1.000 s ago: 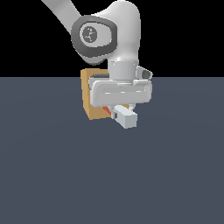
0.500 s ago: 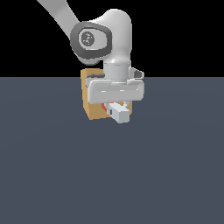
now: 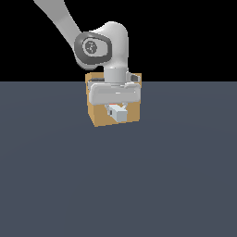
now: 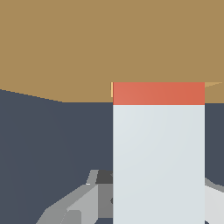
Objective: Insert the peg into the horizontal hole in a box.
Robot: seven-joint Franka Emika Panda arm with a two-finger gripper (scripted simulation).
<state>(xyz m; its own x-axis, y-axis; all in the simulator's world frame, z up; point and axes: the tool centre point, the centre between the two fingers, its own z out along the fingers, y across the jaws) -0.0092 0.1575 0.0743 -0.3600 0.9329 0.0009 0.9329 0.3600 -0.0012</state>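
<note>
My tool [image 3: 117, 110] clamped on the peg [image 4: 158, 153], pale grey half showing, short red band at twelve o'clock entering the tan box [image 4: 87, 43]

You see a plain tan-orange box [image 3: 99, 115] on the dark slate-grey floor [image 3: 115, 185]. Your peg [image 4: 158, 148] shows mostly light grey-white, with a red band at frame centre-right.
</note>
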